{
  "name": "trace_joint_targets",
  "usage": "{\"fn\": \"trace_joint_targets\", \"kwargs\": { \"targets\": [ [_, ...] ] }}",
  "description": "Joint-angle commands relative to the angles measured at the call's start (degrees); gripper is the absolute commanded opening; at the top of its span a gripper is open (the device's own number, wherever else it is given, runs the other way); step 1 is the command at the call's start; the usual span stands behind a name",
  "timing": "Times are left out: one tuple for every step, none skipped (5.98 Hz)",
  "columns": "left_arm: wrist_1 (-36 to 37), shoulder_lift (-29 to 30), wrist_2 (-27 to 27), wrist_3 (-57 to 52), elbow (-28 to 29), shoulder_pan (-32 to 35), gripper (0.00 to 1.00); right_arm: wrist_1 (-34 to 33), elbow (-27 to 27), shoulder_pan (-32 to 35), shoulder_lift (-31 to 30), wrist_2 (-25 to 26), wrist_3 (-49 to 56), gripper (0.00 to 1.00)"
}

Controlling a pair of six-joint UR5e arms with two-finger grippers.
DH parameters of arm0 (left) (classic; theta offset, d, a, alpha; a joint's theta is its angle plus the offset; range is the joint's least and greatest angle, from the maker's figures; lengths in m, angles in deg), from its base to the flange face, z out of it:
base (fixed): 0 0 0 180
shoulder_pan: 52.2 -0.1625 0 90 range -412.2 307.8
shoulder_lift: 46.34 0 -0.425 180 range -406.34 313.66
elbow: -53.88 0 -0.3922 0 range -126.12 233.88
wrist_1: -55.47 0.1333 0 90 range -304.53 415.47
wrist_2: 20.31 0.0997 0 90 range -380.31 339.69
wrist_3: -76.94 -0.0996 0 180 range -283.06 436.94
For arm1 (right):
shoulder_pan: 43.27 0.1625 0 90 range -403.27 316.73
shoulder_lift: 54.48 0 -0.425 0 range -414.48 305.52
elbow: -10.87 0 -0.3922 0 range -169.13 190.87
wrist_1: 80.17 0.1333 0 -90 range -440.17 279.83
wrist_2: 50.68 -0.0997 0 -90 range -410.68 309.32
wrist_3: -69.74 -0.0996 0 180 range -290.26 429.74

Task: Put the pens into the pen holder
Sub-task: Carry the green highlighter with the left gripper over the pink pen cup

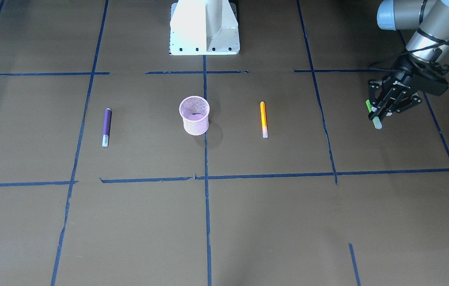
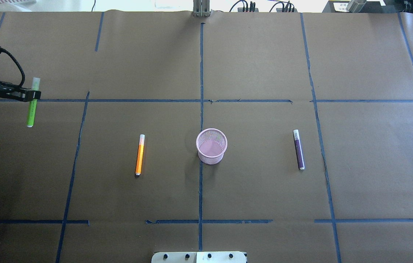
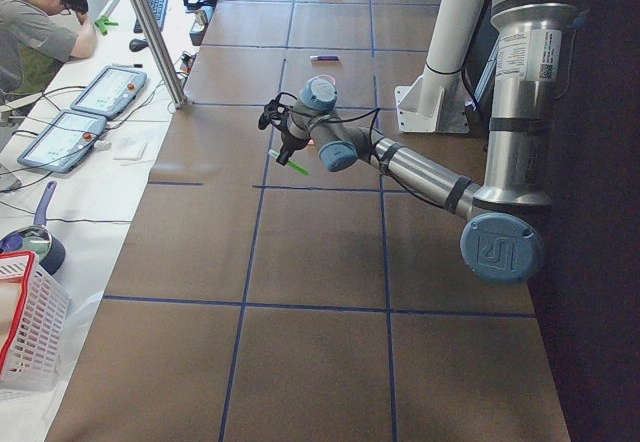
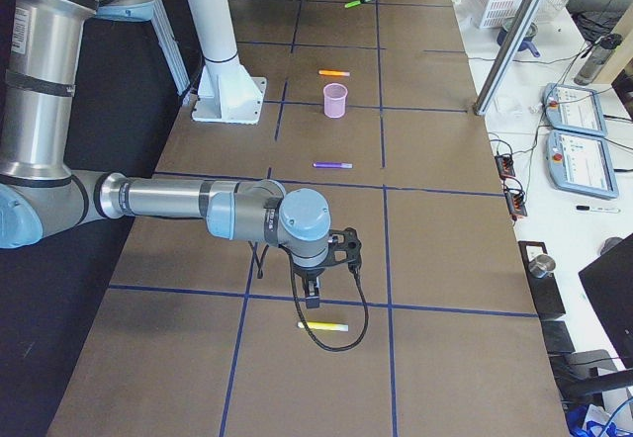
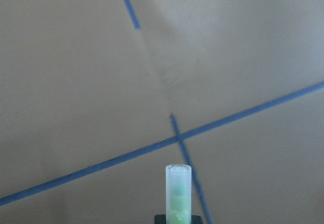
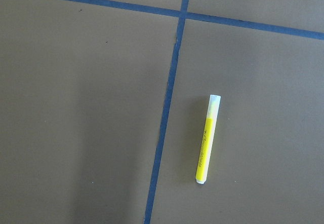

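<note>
The green pen (image 2: 30,113) is hanging clamped in the left hand (image 1: 378,113) above the counter (image 2: 264,190), at nine o'clock from the pen holder (image 2: 211,146), and is probably needing carrying over its rim next for release.

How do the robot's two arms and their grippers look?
Both arms are silver metal tubes with pale blue-grey round joint caps. The left arm carries a white label on one tube. The left gripper is black, with linked finger bars and white lettering; black cables loop round its wrist. The right arm trails a black cable loop by the black right gripper.
</note>
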Motion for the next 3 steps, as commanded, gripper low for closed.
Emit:
{"fn": "trace_joint_targets", "kwargs": {
  "targets": [
    [0.0, 2.7, 7.3, 12.1, -4.9, -3.9, 0.0, 0.0, 0.1, -0.1, 0.0, 0.0, 0.1, 1.0],
    [0.2, 3.9, 13.8, 18.4, -6.6, -7.3, 0.0, 0.0, 0.1, -0.1, 0.0, -0.1, 0.1, 1.0],
    [0.4, 5.4, 21.1, 21.5, -7.0, -11.4, 0.0, 0.0, 0.1, -0.1, 0.0, -0.1, 0.1, 1.0]
  ]
}}
